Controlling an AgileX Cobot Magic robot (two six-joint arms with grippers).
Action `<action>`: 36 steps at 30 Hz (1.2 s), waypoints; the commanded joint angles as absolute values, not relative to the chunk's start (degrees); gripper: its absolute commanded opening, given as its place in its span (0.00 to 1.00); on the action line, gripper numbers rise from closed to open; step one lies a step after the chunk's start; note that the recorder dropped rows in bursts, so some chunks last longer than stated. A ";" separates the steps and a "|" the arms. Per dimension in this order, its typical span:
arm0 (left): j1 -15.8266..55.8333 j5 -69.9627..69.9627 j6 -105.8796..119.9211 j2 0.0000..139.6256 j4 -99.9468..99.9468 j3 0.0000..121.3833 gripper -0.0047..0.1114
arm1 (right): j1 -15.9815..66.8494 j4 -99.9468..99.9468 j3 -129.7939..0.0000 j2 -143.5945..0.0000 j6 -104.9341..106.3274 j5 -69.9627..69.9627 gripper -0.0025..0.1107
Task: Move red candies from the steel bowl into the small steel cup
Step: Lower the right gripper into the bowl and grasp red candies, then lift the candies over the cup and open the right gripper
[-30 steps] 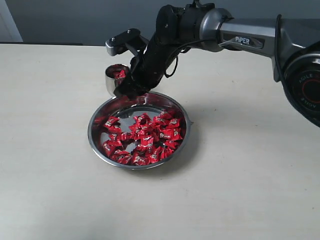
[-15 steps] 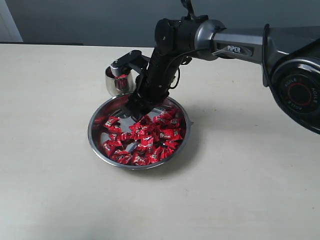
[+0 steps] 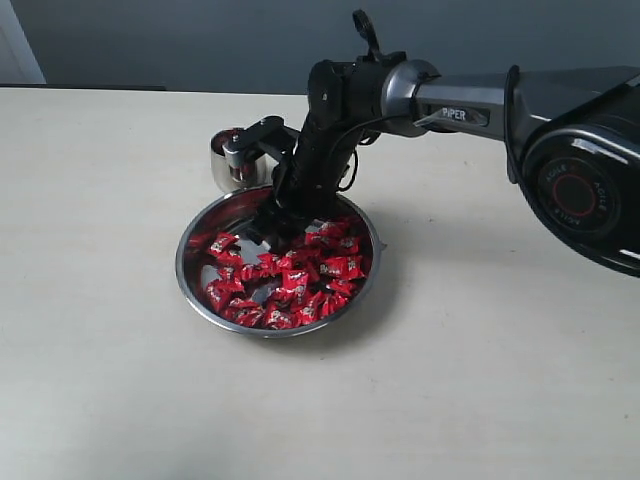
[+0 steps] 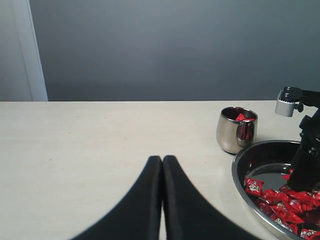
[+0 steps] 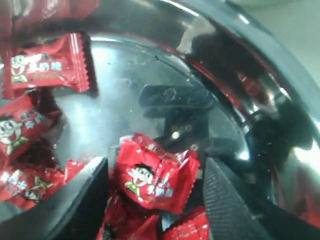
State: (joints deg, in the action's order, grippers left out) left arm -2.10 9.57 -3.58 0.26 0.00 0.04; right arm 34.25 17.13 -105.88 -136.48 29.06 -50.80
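bowl: steel bowl (image 3: 182, 262) on table (image 3: 100, 380), heap of red candies (image 3: 300, 285) inside | cup: small steel cup (image 4: 235, 132) just beside bowl, a few red candies in it | right gripper (image 5: 155, 185): down in bowl, jaws spread, one candy between them, unpinched | left gripper (image 4: 162, 162): pressed together, empty, away from bowl

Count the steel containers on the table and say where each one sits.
2. The steel bowl lies in front, holding red candies; the small steel cup stands just behind its left rim, partly hidden by the right arm. No other shows.
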 commanded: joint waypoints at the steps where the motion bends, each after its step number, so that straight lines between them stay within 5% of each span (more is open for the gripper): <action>1: -2.17 9.39 -3.83 0.00 0.00 0.00 0.04 | 34.01 18.26 -106.03 -136.45 29.32 -48.95 0.49; 9: -2.17 9.39 -3.83 0.00 0.00 0.00 0.04 | 34.01 19.98 -106.03 -135.96 29.32 -49.05 0.01; 36: -2.17 9.39 -3.83 0.00 0.00 0.00 0.04 | 34.01 26.11 -106.03 -131.76 30.02 -18.71 0.02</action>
